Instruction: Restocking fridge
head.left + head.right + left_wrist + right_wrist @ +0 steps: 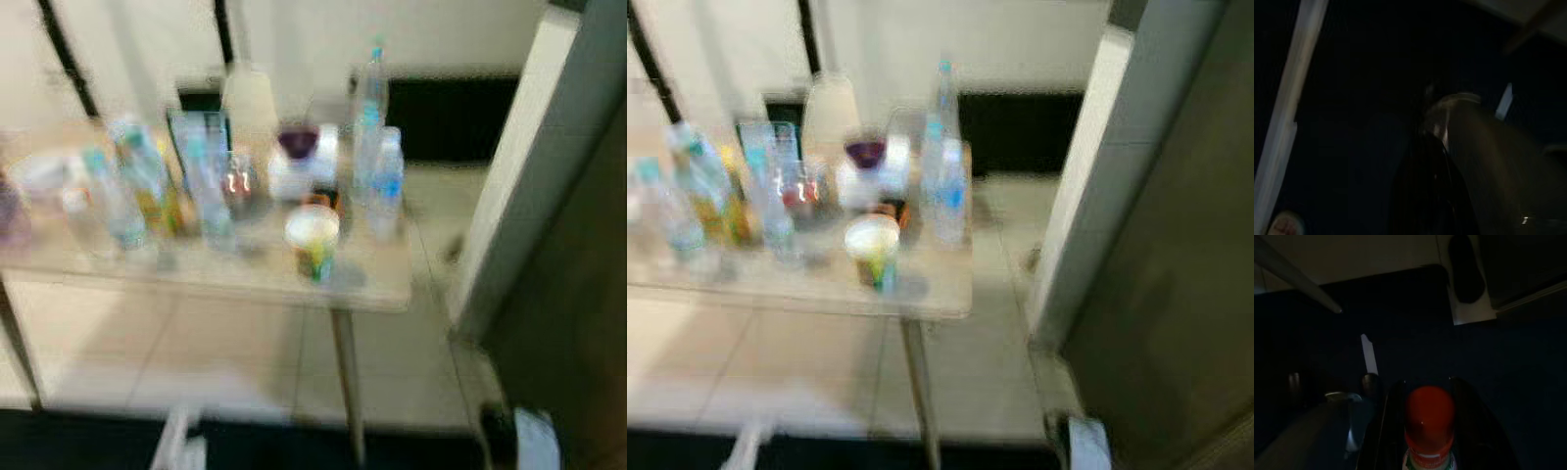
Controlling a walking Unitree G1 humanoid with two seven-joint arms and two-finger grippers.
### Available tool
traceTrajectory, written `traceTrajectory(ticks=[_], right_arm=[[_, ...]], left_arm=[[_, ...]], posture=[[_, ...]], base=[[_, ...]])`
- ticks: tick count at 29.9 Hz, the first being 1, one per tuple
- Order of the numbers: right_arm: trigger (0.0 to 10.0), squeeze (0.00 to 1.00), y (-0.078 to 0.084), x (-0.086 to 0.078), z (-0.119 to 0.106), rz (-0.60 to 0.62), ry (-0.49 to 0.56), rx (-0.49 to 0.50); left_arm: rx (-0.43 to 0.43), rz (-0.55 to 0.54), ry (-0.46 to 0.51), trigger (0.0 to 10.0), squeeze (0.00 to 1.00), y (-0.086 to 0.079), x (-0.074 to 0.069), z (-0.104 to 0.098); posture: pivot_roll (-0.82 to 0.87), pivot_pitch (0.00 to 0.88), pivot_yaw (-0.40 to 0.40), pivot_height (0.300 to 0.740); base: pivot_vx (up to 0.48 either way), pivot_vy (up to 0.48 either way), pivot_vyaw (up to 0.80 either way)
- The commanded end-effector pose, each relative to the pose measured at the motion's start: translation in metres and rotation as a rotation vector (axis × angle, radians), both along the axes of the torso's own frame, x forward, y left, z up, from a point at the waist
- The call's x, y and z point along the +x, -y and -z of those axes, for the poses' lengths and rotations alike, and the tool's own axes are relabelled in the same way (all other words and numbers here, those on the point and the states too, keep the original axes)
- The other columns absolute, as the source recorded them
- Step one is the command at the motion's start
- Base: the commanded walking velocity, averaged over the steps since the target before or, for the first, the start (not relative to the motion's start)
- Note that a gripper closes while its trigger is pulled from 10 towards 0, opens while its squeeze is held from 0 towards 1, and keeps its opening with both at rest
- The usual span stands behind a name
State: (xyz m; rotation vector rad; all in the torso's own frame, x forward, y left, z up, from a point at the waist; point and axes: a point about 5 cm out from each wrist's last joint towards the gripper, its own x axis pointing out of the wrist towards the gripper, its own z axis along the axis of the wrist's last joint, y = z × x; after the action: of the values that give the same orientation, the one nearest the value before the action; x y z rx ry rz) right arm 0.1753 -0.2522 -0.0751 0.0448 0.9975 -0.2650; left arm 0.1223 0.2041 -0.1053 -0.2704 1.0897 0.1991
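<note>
Red-capped bottle (1429, 423) sits between the two black fingers of the right pincer (1425, 431), low at that arm's side in deep shade; the fingers stand on either side of its neck, closed about as far as the bottle allows, so I judge it held. Its body is cut off by the frame edge, so what is in it cannot be told.

The left pincer (1425, 196) hangs in the dark too. One black finger can be made out, but whether it is open or closed, and whether it holds anything, I cannot tell.

The head views are blurred. Ahead stands a tabletop (377, 284) crowded with bottles: clear water bottles with blue labels (384, 186) at about 1 o'clock of an open cup (312, 240), more bottles (127, 191) at 9 to 10 o'clock, and a purple-topped item (299, 142) at 12 o'clock behind it. A tall grey panel (1156, 245), possibly the fridge side, rises at 3 o'clock.

Risks, as I judge them: the bottle is gripped only near its cap, so a jolt while walking could let it slip or swing. The things on the tabletop stand close together, so a reach among them could topple a neighbour, and the cup near the front edge is the most exposed. A table leg (345, 382) stands close to the walking path.
</note>
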Motion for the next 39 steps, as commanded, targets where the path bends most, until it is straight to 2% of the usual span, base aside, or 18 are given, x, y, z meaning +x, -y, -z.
traceTrajectory(ticks=[1,6,10,39], right_arm=[[10.0,0.0,-0.001,-0.005,0.003,0.004,-0.025,0.002],[10.0,0.0,-0.002,-0.006,0.004,-0.004,-0.04,-0.002],[10.0,0.0,-0.003,-0.007,0.004,-0.021,-0.054,0.003],[10.0,0.0,-0.008,-0.02,0.012,-0.038,-0.107,0.001]], left_arm=[[0.009,0.014,0.014,10.0,0.0,0.0,0.006,-0.002],[0.008,0.011,0.018,10.0,0.0,0.0,0.007,-0.002],[0.006,-0.02,0.026,10.0,0.0,-0.001,0.008,-0.003],[-0.011,0.058,0.065,10.0,0.0,0.002,0.012,-0.005]], posture=[[0.0,0.0,-0.012,0.74],[0.0,0.0,-0.01,0.74],[0.0,0.0,-0.01,0.74],[0.0,0.0,-0.004,0.74]], base=[[-0.304,0.0,0.0],[-0.304,0.0,-0.11],[0.0,0.0,-0.8],[0.0,0.0,-0.8]])
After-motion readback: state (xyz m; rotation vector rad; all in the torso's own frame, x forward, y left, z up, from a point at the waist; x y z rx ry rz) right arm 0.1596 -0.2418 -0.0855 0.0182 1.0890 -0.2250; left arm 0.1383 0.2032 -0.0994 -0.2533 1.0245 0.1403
